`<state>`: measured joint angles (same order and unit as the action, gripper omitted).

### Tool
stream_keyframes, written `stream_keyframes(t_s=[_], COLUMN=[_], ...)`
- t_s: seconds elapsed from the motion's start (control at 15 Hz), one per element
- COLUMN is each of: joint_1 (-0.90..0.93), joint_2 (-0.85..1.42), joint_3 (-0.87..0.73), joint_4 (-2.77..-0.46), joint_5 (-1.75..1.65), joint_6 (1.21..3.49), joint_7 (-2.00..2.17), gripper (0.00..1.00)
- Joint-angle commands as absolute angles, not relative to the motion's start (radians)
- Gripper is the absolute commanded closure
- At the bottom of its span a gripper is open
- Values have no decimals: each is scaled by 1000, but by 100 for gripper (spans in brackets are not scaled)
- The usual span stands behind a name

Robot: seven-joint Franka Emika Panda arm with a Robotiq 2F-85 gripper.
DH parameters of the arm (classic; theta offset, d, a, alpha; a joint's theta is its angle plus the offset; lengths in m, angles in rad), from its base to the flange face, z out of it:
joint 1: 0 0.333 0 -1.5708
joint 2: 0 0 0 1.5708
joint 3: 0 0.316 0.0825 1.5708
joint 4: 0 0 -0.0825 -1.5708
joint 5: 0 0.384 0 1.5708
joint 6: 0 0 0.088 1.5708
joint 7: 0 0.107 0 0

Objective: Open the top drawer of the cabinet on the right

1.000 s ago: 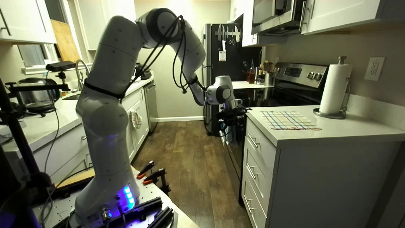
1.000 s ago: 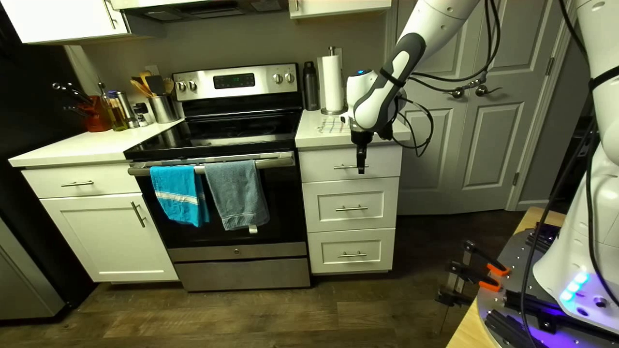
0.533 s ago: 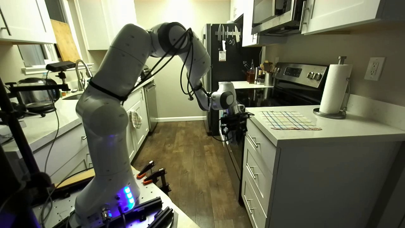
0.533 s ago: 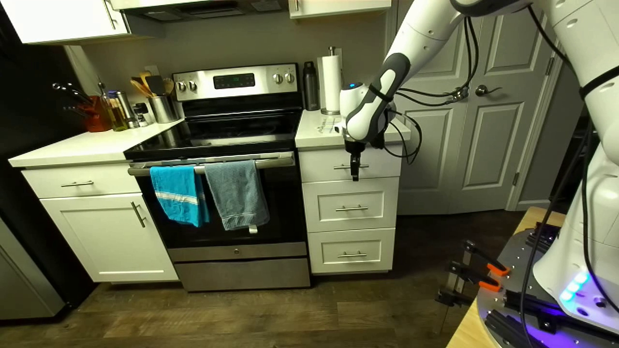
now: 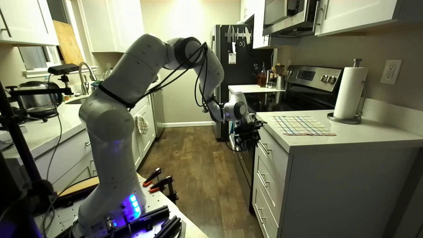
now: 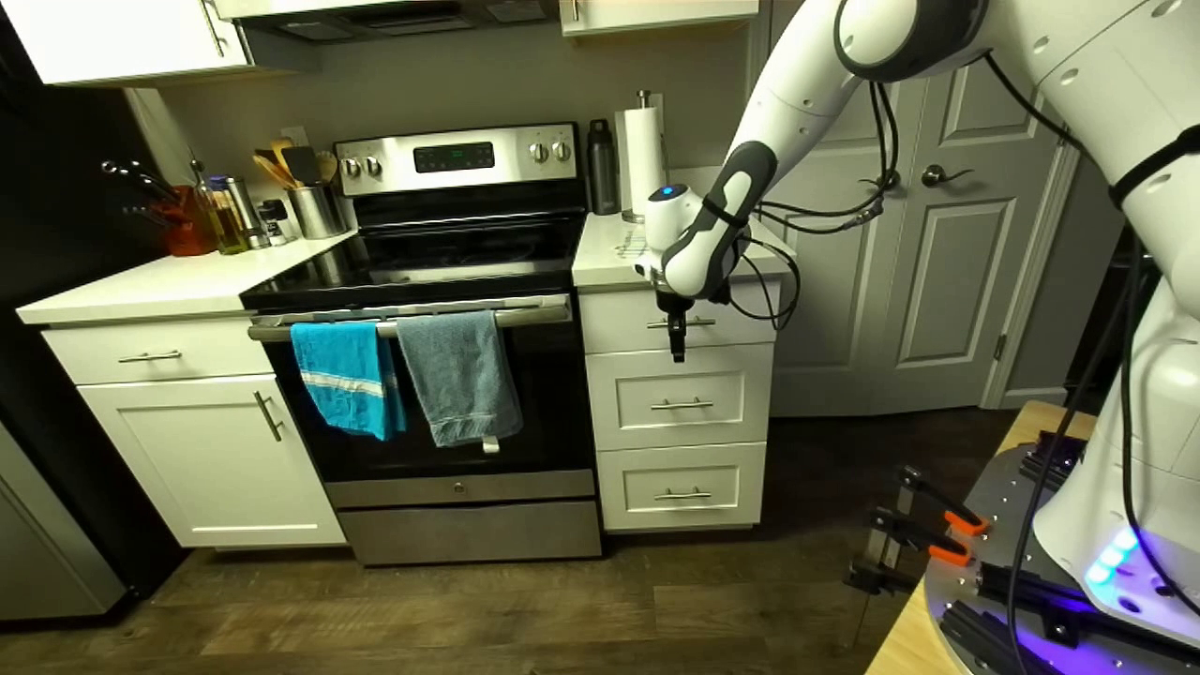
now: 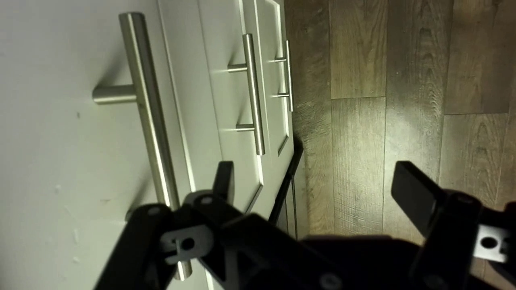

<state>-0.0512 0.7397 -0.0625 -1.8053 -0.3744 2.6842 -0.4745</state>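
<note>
The white top drawer [image 6: 614, 323] is shut in the cabinet to the right of the stove. It also shows in an exterior view [image 5: 279, 155]. Its silver bar handle [image 7: 151, 117] crosses the left of the wrist view, partly hidden at its lower end by a finger. My gripper [image 7: 318, 177] is open and empty. Its fingers point down; one is close beside the handle, the other hangs over the floor. In an exterior view my gripper [image 6: 678, 354] hangs in front of the top drawer, its tips about level with the drawer's lower edge. I cannot tell whether a finger touches the handle.
Two lower drawers with handles [image 7: 254, 92] lie below. The stove [image 6: 450, 234] with hanging towels [image 6: 459, 375] stands beside the cabinet. The countertop [image 5: 307, 138] above holds a checked cloth [image 5: 302, 125] and a paper towel roll [image 5: 350, 92].
The arm has reached forward and lowered. My gripper has moved down in both exterior views, past the level of the top drawer's handle. The drawer has not moved.
</note>
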Motion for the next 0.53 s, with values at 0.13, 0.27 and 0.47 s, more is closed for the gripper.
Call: stream_keyframes(t_s=[0.13,0.27,0.47], joint_1=[6,34,66], joint_2=[790,803,818], joint_3=[-130,-166,-207], joint_4=[-1754,-1741,-1727], joint_5=[-500,-546,-588], joint_6=[2778,2818,2862], joint_7=[-446,-431,-408], gripper=[0,0,0])
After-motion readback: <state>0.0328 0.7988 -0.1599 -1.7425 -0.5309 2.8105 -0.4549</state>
